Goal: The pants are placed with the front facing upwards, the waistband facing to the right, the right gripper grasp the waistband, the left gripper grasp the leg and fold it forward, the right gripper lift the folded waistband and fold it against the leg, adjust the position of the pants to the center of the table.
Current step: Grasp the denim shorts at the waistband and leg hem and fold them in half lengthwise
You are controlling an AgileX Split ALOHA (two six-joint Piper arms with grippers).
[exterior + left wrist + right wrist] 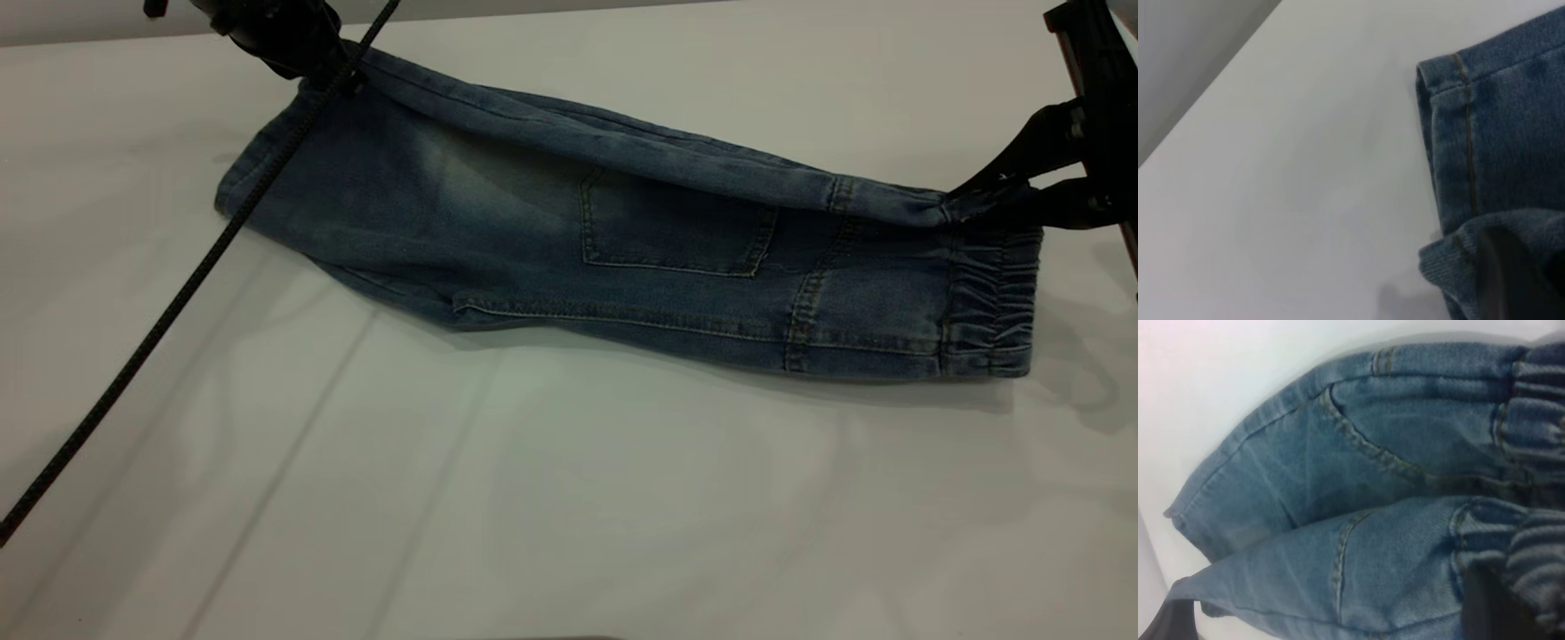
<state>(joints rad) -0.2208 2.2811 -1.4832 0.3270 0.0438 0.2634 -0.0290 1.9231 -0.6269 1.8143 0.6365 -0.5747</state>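
Observation:
The blue denim pants (pixel 622 240) hang stretched between both grippers, back pocket facing out, with their lower edge on the white table (pixel 569 498). At the back left, my left gripper (pixel 307 62) is shut on the leg hem (pixel 1498 133); one dark finger (pixel 1511 280) presses into a bunched fold of denim. At the right, my right gripper (pixel 973 200) is shut on the upper corner of the ruched waistband (pixel 991 302). From the right wrist the waistband (pixel 1538 420) and a front pocket seam show, with a dark finger (pixel 1485 607) sunk into the gathers.
A black braided cable (pixel 178 302) runs from the left arm down across the leg hem to the table's front left. The table's back edge (pixel 1205 107) lies close behind the left gripper. Bare tabletop stretches in front of the pants.

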